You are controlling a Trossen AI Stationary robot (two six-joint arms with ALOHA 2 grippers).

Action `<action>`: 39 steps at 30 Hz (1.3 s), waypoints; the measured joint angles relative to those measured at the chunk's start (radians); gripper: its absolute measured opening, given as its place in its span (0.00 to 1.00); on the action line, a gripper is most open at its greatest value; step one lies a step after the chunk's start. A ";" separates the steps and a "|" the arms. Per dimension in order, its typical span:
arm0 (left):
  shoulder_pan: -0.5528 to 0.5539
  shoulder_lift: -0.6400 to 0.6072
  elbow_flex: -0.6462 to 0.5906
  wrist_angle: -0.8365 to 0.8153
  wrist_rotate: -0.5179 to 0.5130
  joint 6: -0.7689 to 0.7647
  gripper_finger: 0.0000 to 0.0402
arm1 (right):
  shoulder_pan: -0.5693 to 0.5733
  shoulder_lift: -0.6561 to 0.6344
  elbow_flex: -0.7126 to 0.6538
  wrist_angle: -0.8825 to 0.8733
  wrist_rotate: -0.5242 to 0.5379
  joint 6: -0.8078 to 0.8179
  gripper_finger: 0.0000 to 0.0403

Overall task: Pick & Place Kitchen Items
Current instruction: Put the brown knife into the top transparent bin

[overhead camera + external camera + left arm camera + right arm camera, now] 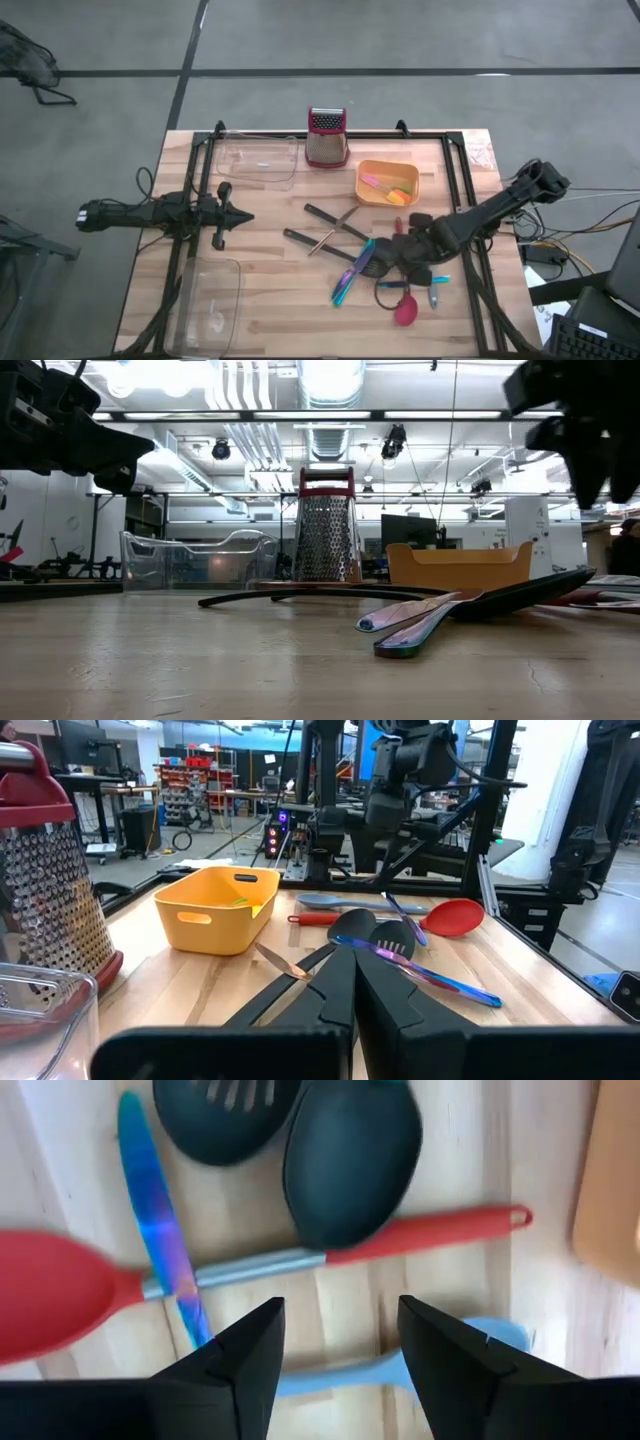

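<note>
The right claw (340,1342) is hovering over the cluster of utensils on the right half of the counter (270,300), its two fingers standing apart with nothing between them. Directly beneath it the red spoon (55,1292) is lying across the boards, its handle running toward the orange tub (387,183). A blue iridescent knife (158,1230) is crossing over the spoon's grey neck, and a black solid spoon head (350,1160) is resting on the handle just beside a black slotted spoon (225,1115). A pale blue utensil (400,1365) is lying just below the claw's fingers.

The left claw (222,213) is waiting well apart on the left side of the counter, between two clear trays (258,160); its fingers are lying together, empty.

Judged from this pose, the right arm is lining up a grasp on the red spoon's handle. Risks from here:

- The knife and the black spoon head are both overlapping the handle. A descent at this spot is likely to be pinching two items at once, or levering one of them aside.
- The handle is slim and flat on the wood; fingers closing too high would be sliding off it.
- Lifting the spoon may be dragging the crossed knife along and scattering the pile toward the counter's edge
</note>
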 joint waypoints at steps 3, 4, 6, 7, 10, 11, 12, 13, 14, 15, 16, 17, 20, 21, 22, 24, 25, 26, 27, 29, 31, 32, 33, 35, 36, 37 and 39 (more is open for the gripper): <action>0.000 0.000 0.000 0.000 0.000 0.000 0.01 | 0.002 -0.030 -0.027 0.001 -0.005 0.038 0.49; 0.000 0.000 0.000 0.000 0.000 0.000 0.01 | 0.003 -0.038 -0.034 0.004 -0.004 0.046 0.50; 0.000 0.000 0.000 0.000 0.000 0.000 0.01 | 0.003 -0.046 -0.039 0.003 0.006 0.061 0.50; 0.000 0.000 0.000 0.000 0.000 0.000 0.01 | 0.003 -0.049 -0.039 0.008 0.007 0.066 0.50; 0.000 0.000 0.000 0.000 0.000 0.000 0.01 | 0.004 -0.046 -0.036 0.035 0.011 0.055 0.49; 0.000 0.000 0.000 0.000 0.000 0.000 0.01 | 0.003 -0.040 -0.033 0.058 0.021 0.036 0.48; 0.000 0.000 0.000 0.000 0.000 0.000 0.01 | 0.003 -0.031 -0.028 0.080 0.031 0.012 0.48; 0.000 0.000 0.000 0.000 0.000 0.000 0.01 | 0.002 -0.021 -0.024 0.098 0.042 -0.011 0.47; 0.000 0.000 0.000 0.000 0.000 0.000 0.01 | -0.001 -0.010 -0.021 0.112 0.059 -0.031 0.46; 0.000 0.000 0.000 0.000 0.000 0.000 0.01 | -0.001 -0.001 -0.019 0.127 0.080 -0.049 0.46; 0.000 0.000 0.000 0.000 0.000 0.000 0.01 | -0.002 0.007 -0.019 0.145 0.101 -0.063 0.45; 0.000 0.000 0.000 0.000 0.000 0.000 0.01 | -0.002 0.011 -0.018 0.166 0.123 -0.085 0.45; 0.000 0.000 0.000 0.000 0.000 0.000 0.01 | -0.003 0.011 -0.030 0.247 0.192 -0.159 0.41; 0.000 0.000 0.000 0.000 0.000 0.000 0.01 | -0.005 0.011 -0.036 0.267 0.208 -0.182 0.39; 0.000 0.000 0.000 0.000 0.000 0.000 0.01 | -0.007 0.009 -0.041 0.291 0.213 -0.211 0.36; 0.000 0.000 0.000 0.000 0.000 0.000 0.01 | -0.008 -0.003 -0.055 0.349 0.214 -0.259 0.30; 0.000 0.000 0.000 0.000 0.000 0.000 0.01 | -0.010 -0.012 -0.065 0.373 0.216 -0.278 0.26; 0.000 0.000 0.000 0.000 0.000 0.000 0.01 | -0.010 -0.022 -0.076 0.400 0.216 -0.294 0.23; 0.000 0.000 0.000 0.000 0.000 0.000 0.01 | -0.010 -0.035 -0.091 0.425 0.216 -0.308 0.19; 0.000 0.000 0.000 0.000 0.000 0.000 0.01 | -0.015 -0.062 -0.122 0.463 0.229 -0.322 0.11; 0.000 0.000 0.000 0.000 0.000 0.000 0.01 | -0.017 -0.099 -0.155 0.520 0.243 -0.339 0.04; 0.000 -0.001 0.000 0.000 0.000 0.000 0.01 | -0.020 -0.121 -0.175 0.557 0.246 -0.343 0.04; 0.000 -0.001 0.000 0.000 0.000 0.000 0.01 | -0.022 -0.143 -0.196 0.602 0.251 -0.347 0.03; 0.000 -0.001 0.000 0.000 0.000 0.000 0.01 | -0.022 -0.192 -0.243 0.707 0.251 -0.358 0.03; 0.000 -0.001 0.000 0.000 0.000 0.000 0.01 | -0.022 -0.217 -0.269 0.749 0.250 -0.365 0.02; 0.000 -0.001 0.000 0.000 0.000 0.000 0.01 | -0.022 -0.243 -0.291 0.791 0.250 -0.371 0.02; 0.000 0.000 0.000 0.000 0.000 0.000 0.01 | -0.022 -0.291 -0.337 0.876 0.249 -0.396 0.02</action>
